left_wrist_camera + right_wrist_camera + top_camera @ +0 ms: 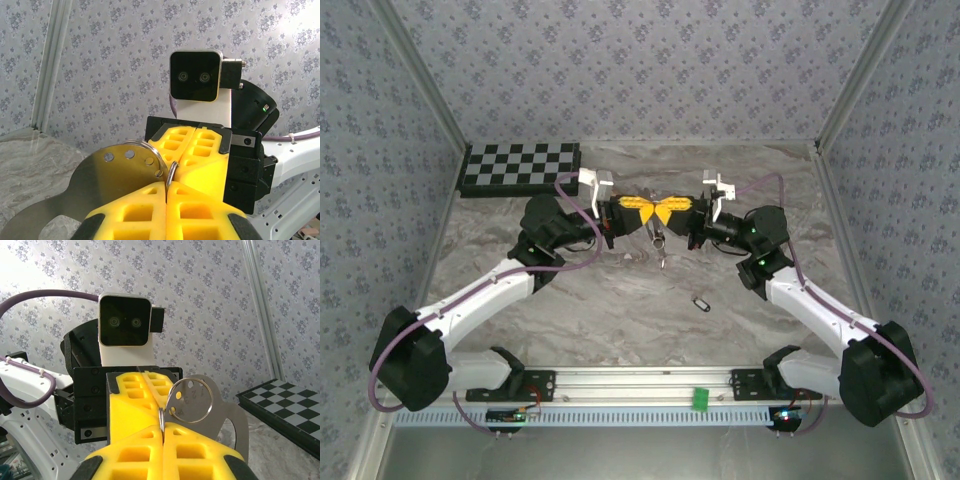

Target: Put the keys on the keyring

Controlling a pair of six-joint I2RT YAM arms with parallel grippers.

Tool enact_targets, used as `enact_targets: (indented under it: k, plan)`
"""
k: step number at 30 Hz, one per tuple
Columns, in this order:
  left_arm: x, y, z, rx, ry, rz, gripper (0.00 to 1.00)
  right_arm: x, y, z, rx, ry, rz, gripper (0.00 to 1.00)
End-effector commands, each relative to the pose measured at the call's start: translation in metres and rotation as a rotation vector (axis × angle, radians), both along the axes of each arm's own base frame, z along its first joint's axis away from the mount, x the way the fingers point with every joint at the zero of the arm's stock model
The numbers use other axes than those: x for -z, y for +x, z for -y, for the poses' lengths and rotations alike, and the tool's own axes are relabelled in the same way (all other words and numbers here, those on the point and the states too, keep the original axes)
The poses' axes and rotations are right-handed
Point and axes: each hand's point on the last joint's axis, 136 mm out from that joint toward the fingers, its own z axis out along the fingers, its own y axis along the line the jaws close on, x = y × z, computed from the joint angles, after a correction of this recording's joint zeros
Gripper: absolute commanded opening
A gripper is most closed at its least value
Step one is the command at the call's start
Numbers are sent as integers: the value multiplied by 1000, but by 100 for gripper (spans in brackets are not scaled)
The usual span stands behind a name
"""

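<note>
Above the middle of the table my left gripper (632,208) and right gripper (678,208) meet tip to tip. Both are shut on the same small silvery keyring (172,173), edge-on between the yellow fingers. In the left wrist view my left gripper (166,187) pinches it from the side, facing the right gripper's fingers (200,145). In the right wrist view my right gripper (162,432) grips the keyring (162,416). A larger ring (192,400) with a flat metal tag (235,415) hangs off it. One of the keys (700,302), black-headed, lies on the table near the right arm.
A checkerboard (520,168) lies at the back left of the marbled table (620,320). A small green piece (700,398) sits on the front rail. Patterned walls close in the sides and back.
</note>
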Motion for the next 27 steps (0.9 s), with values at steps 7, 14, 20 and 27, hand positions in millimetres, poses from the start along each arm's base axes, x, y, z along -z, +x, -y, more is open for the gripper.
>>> enact_targets:
  k: [7, 14, 20, 27]
  plan:
    - [-13, -8, 2, 30, -17, 51, 0, -16, -9, 1, -21, 5, 58, 0]
    - [-7, -2, -7, -9, 15, 49, 26, -5, -4, 3, 17, -87, 32, 0]
    - [-2, 6, -24, -52, 36, 47, 30, 9, 2, 6, 50, -213, 6, 0]
    - [11, 0, -26, -27, 128, 80, 29, 28, 4, 4, 29, -432, -31, 0]
